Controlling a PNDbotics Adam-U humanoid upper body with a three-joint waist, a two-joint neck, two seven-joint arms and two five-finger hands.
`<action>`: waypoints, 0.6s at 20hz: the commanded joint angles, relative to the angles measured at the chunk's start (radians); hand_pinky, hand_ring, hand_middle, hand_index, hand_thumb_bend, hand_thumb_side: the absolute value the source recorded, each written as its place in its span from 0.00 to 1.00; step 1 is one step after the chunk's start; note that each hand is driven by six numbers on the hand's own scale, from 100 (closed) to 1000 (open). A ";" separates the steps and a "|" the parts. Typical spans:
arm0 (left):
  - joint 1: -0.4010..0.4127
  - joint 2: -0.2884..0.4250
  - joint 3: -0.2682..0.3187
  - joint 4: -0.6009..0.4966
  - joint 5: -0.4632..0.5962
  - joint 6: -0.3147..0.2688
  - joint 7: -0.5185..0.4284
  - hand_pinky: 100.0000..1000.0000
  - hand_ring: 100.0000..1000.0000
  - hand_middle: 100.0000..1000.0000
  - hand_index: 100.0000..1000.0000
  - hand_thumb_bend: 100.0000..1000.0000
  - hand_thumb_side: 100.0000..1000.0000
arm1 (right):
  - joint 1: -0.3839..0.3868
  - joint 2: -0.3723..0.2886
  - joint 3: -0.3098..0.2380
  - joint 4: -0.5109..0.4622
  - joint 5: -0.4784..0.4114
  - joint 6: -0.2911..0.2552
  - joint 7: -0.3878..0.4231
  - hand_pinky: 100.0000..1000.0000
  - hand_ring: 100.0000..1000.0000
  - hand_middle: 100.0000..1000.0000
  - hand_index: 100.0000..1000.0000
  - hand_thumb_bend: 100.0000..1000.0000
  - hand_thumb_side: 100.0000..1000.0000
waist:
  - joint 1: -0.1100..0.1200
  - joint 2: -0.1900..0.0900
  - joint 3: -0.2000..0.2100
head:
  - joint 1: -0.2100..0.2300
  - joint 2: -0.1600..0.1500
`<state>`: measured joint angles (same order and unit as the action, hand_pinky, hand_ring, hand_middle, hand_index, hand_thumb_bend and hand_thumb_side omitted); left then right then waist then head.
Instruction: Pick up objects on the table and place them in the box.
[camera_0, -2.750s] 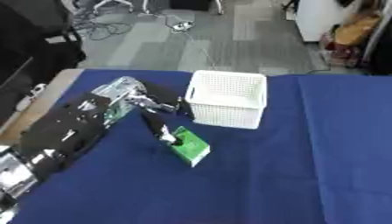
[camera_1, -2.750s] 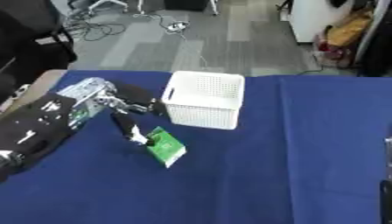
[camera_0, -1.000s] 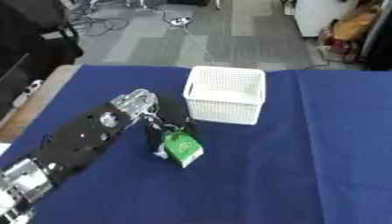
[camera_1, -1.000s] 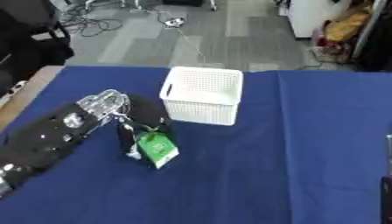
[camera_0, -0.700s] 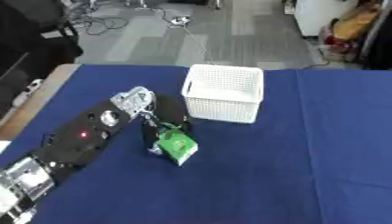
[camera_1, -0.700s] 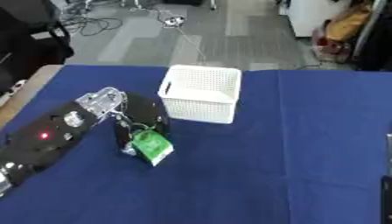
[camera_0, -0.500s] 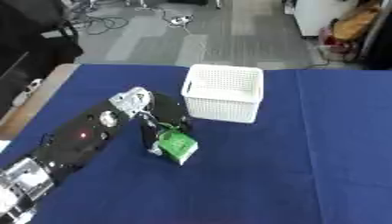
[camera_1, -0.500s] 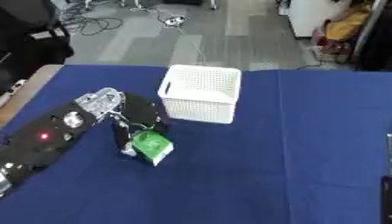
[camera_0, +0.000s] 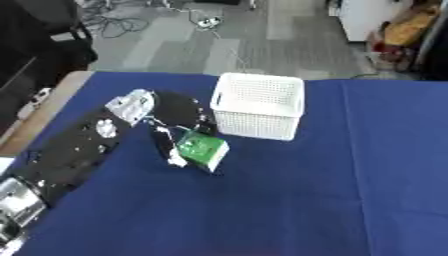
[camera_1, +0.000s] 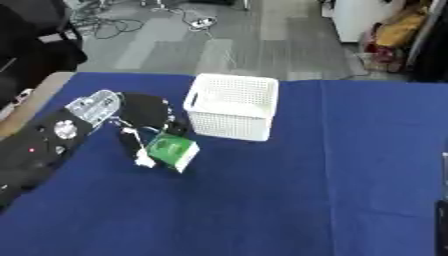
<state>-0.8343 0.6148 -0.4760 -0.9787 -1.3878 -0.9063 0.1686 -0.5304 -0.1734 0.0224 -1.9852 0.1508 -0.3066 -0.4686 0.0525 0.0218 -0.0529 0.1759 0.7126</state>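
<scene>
My left hand (camera_0: 179, 122) reaches in from the left side of the bench (camera_0: 332, 200), which is covered in a blue cloth. My fingers (camera_0: 166, 145) are curled down around a small green packet (camera_0: 202, 149), pinching it at its left edge; the packet sits tilted, and I cannot tell whether its lower corner touches the cloth. It has a green face with a paler side. The packet is just beside the white perforated box (camera_0: 256, 105), in front of the box's near left corner and outside it. The box stands upright on the cloth with its open top showing, and nothing can be made out inside. Only a sliver of my right hand shows, at the right edge of the right eye view. Beyond the bench's far edge lies grey floor with cables (camera_0: 140, 20).
</scene>
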 joint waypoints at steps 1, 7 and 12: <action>-0.026 0.058 0.017 -0.060 0.086 -0.001 -0.061 0.00 0.00 0.00 0.25 0.04 0.91 | -0.011 -0.016 -0.003 -0.015 -0.002 0.001 0.000 0.16 0.21 0.24 0.48 0.00 1.00 | 0.000 -0.015 0.002 | 0.003 -0.002; -0.057 0.098 0.033 -0.108 0.212 -0.001 -0.192 0.00 0.00 0.00 0.25 0.04 0.91 | -0.009 -0.017 -0.004 -0.015 -0.003 0.004 0.000 0.16 0.21 0.24 0.48 0.00 1.00 | 0.002 -0.018 0.005 | -0.015 0.006; -0.092 0.118 0.075 -0.123 0.296 -0.001 -0.255 0.00 0.00 0.00 0.25 0.04 0.91 | -0.008 -0.017 -0.003 -0.015 -0.004 0.004 0.002 0.16 0.21 0.24 0.48 0.00 1.00 | 0.004 -0.019 0.006 | -0.019 0.012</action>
<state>-0.9018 0.6963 -0.4264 -1.0840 -1.1174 -0.9067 -0.0716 -0.5281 -0.1739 0.0224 -1.9852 0.1508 -0.3042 -0.4697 0.0567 0.0165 -0.0473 0.1655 0.7239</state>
